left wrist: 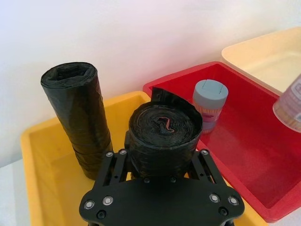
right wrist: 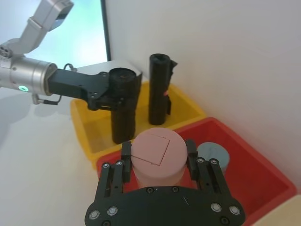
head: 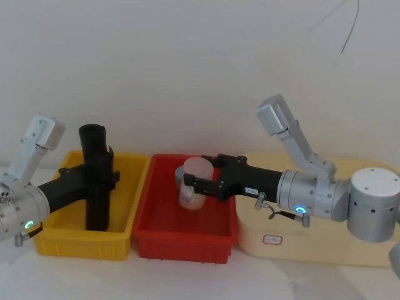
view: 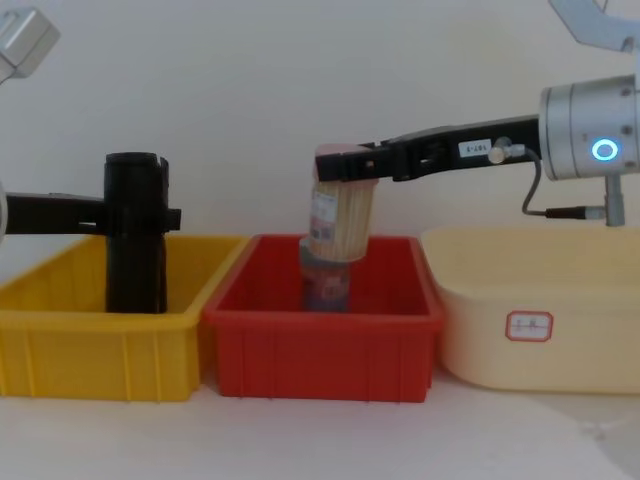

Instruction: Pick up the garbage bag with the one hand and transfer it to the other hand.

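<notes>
A black garbage bag roll stands upright with its lower end down in the yellow bin. My left gripper, on the green-lit wrist, is closing on its upper half, as the left wrist view shows. A second, look-alike roll stands free just behind it, near the wall. My right gripper, on the blue-lit wrist, is shut on a pink-lidded jar. It holds the jar above the red bin.
A blue-lidded jar stands in the red bin under the held jar. A cream tub sits to the right of the red bin, below my right arm. The wall rises close behind all three containers.
</notes>
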Robot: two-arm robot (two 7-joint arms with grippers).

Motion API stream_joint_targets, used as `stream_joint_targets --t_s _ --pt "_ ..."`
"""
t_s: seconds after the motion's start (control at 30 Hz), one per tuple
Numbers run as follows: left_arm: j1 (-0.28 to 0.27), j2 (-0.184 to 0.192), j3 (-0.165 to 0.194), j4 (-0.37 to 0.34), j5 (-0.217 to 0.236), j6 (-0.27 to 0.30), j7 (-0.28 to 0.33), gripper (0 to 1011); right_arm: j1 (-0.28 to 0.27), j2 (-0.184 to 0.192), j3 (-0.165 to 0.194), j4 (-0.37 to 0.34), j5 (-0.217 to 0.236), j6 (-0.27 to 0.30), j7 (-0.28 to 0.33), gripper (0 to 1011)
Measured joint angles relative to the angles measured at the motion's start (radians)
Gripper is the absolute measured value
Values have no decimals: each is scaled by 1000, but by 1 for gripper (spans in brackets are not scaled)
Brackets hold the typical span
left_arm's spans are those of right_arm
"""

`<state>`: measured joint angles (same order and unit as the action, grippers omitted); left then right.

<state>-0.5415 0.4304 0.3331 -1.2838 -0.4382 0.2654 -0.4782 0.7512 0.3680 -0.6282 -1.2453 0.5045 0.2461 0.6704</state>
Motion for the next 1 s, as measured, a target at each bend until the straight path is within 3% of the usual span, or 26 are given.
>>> stream_joint_targets --t_s 0.47,1.0 --pt "0 0 0 0 0 0 0 433 -13 25 33 -21 -30 -14 -104 650" --pt "0 0 0 0 0 0 0 433 -79 79 115 -77 -80 -9 -285 648"
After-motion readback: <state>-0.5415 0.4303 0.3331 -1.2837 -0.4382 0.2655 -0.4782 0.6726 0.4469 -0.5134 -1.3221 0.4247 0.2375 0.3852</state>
